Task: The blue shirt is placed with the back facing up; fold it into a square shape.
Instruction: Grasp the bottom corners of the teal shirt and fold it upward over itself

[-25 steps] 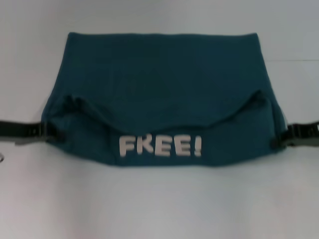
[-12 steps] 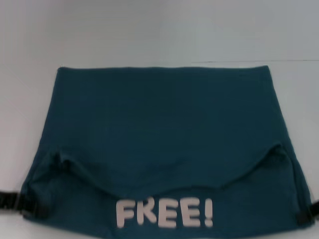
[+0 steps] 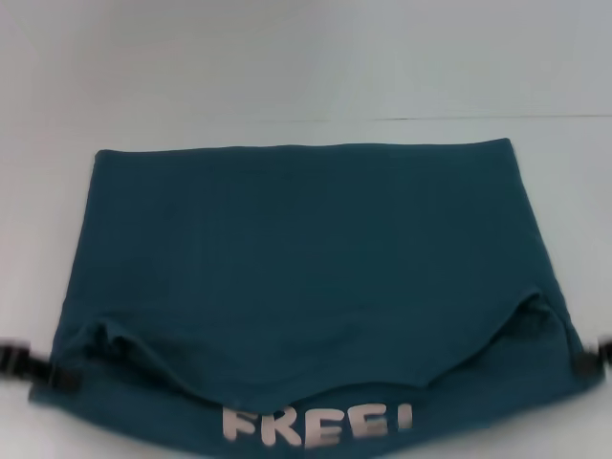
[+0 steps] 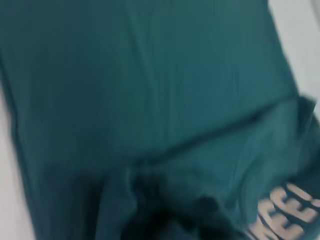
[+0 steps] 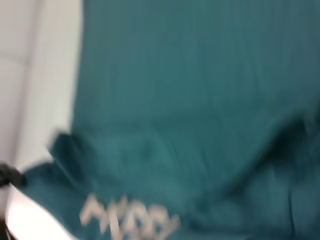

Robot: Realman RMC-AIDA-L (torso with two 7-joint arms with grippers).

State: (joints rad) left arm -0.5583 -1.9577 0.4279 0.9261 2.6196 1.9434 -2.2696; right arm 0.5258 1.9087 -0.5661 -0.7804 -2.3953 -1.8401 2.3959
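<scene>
Slippage is the risk we are watching most closely: we are holding the blue shirt (image 3: 306, 277) up by its two lower corners, the left gripper (image 3: 43, 375) at the shirt's left edge and the right gripper (image 3: 585, 361) at its right edge, both low in the head view and mostly cut off by the frame. Both sets of fingers are nearly closed, and each dark tip is sitting against the cloth where it bunches, so we are judging that they are pinching it. The shirt is spreading wide across the white tabletop (image 3: 306, 67), its far edge lying straight and flat, while the near part is doubling over so that the white FREE! lettering (image 3: 316, 425) is showing along the bottom. If one corner is gripped by a single layer, or the two arms are pulling unevenly, the fold could be skewing and the sagging middle of the folded edge could be creasing rather than landing square. The tabletop is plain, pale and smooth, with a faint seam running across it beyond the shirt; we are seeing nothing else of the room.
</scene>
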